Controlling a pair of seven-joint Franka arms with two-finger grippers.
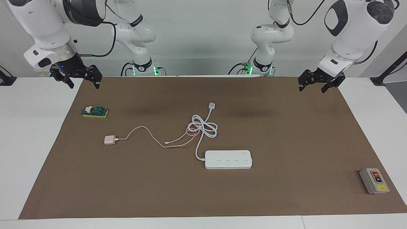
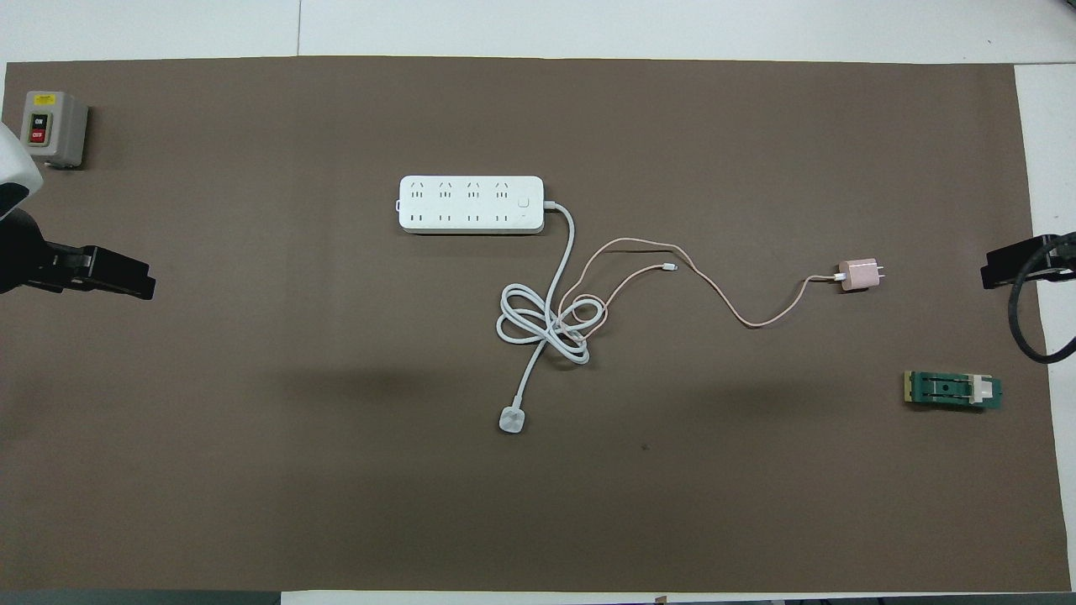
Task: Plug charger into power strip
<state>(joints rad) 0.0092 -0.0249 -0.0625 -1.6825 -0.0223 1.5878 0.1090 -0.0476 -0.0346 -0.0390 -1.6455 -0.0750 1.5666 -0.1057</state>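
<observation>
The pale-pink charger (image 1: 110, 140) (image 2: 859, 275) lies on the brown mat toward the right arm's end, prongs pointing to that end. Its thin pink cable (image 1: 143, 130) runs toward the middle and tangles with the coiled white cord (image 1: 203, 127). The white power strip (image 1: 228, 159) (image 2: 471, 204) lies flat, sockets up, mid-table, farther from the robots than the charger. My right gripper (image 1: 85, 86) (image 2: 1004, 273) hangs open and empty over the mat's edge at its end. My left gripper (image 1: 312, 90) (image 2: 126, 281) hangs open and empty over the mat at its end.
The strip's white plug (image 1: 212, 105) (image 2: 512, 421) lies nearer to the robots than the coil. A green and yellow block (image 1: 94, 112) (image 2: 952, 391) sits near the right gripper. A grey box with red and yellow buttons (image 1: 374, 181) (image 2: 52, 128) sits at the left arm's end.
</observation>
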